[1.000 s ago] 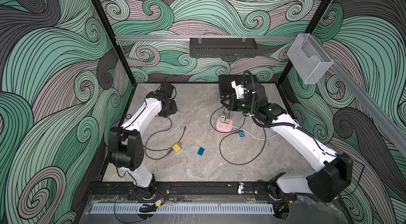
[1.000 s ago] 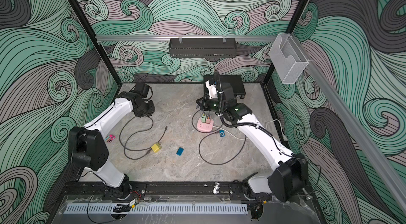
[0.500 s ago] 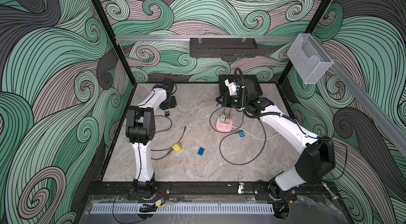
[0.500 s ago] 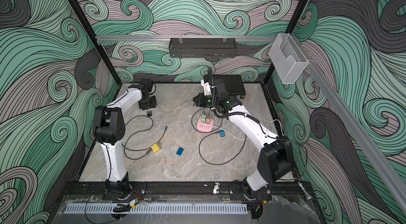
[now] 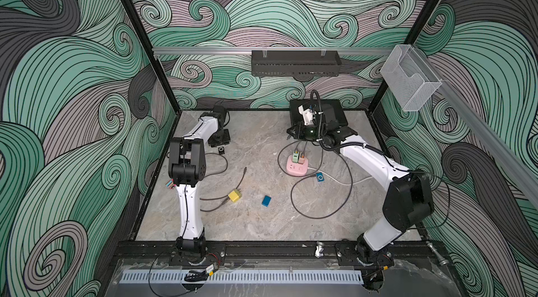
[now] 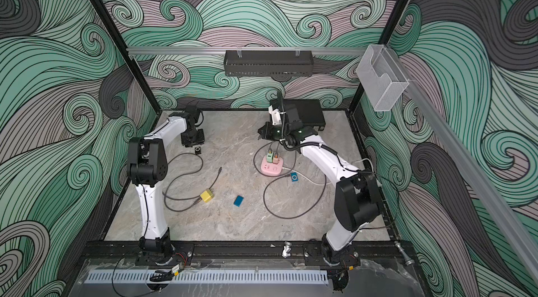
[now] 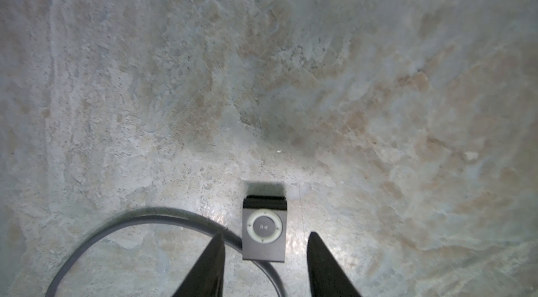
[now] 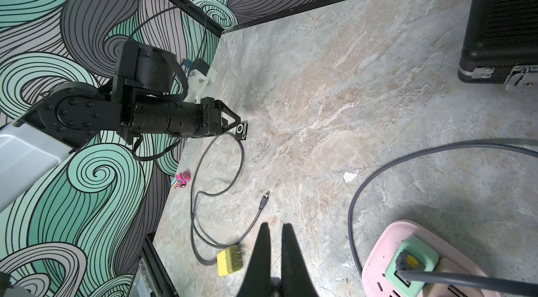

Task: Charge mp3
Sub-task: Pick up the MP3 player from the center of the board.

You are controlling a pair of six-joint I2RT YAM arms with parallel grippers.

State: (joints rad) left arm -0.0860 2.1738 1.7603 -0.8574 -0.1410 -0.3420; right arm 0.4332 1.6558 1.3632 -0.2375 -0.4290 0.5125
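A yellow charger plug [image 5: 234, 196] is shown nearest, left of the pink power strip [image 5: 297, 166]. Farther back, well left of the strip, the grey mp3 player [image 7: 263, 230] is seen flat on the tabletop [image 5: 262, 222] between the parted fingers [image 7: 209, 266] of the left tool [image 7: 266, 234] (neither touches it). Just behind the strip, the right tool [image 8: 276, 227] is held closed, empty.

Toy car [image 8: 182, 179], black case [image 8: 506, 13]

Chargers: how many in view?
3: green charger and tan charger plugged into the pink power strip; yellow charger loose on the table. Others may be hidden.
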